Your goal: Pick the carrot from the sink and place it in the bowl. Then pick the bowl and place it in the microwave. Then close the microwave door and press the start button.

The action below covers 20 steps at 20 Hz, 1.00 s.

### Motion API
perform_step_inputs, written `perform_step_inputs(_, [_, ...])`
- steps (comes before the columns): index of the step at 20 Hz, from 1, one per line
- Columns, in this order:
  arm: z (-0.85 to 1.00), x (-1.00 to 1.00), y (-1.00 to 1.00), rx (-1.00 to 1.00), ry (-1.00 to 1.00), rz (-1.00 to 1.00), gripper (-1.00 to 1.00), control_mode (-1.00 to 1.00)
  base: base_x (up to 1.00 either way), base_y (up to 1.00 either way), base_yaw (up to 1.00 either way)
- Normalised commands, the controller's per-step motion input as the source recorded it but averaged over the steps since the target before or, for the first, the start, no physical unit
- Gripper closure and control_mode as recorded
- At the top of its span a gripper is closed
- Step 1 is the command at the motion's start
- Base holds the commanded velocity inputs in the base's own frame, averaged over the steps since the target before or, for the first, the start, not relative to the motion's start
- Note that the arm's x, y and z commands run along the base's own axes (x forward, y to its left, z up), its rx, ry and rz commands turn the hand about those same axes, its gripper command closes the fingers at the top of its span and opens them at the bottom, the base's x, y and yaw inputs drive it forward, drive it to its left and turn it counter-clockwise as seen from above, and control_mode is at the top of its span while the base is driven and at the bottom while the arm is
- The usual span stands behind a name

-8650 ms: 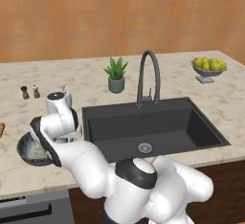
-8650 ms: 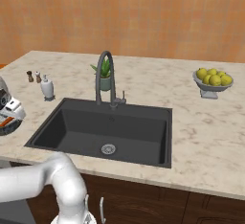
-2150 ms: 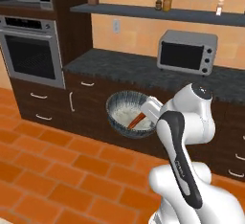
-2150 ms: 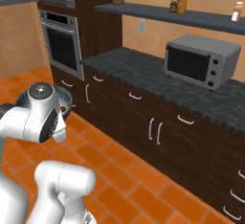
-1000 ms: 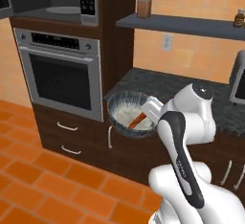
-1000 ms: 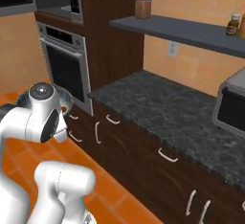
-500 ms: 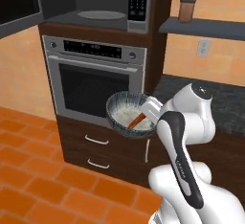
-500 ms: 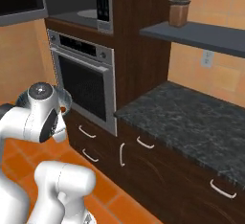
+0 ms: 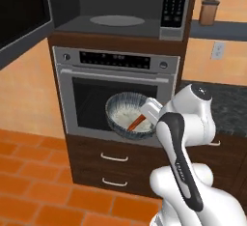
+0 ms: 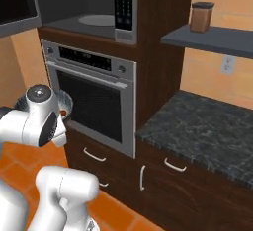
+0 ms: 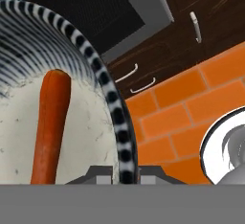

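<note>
My jaws (image 11: 125, 173) are clenched on the rim of the bowl (image 9: 128, 112), which I hold level in front of the oven (image 9: 116, 97) so the carrot (image 9: 135, 122) stays lying inside it. The microwave (image 9: 126, 8) sits above, its door (image 9: 21, 15) swung open to the left and the turntable (image 9: 117, 21) bare. In my judgement the bowl must rise clear of the oven's control strip before entering. A jar (image 9: 209, 12) stands on the shelf (image 10: 212, 40) to the right, well apart.
</note>
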Motion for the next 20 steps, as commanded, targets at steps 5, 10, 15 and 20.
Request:
perform_step_inputs(5, [0.0, 0.0, 0.0, 0.0, 0.0, 0.0, 1.0, 1.0, 0.55, 0.36, -0.38])
perform_step_inputs(10, [0.0, 0.0, 0.0, 0.0, 0.0, 0.0, 1.0, 1.0, 0.49, 0.4, -0.37])
perform_step_inputs(15, [0.0, 0.0, 0.0, 0.0, 0.0, 0.0, 1.0, 1.0, 0.25, 0.49, -0.33])
perform_step_inputs(20, [0.0, 0.0, 0.0, 0.0, 0.0, 0.0, 1.0, 1.0, 0.27, 0.39, -0.29])
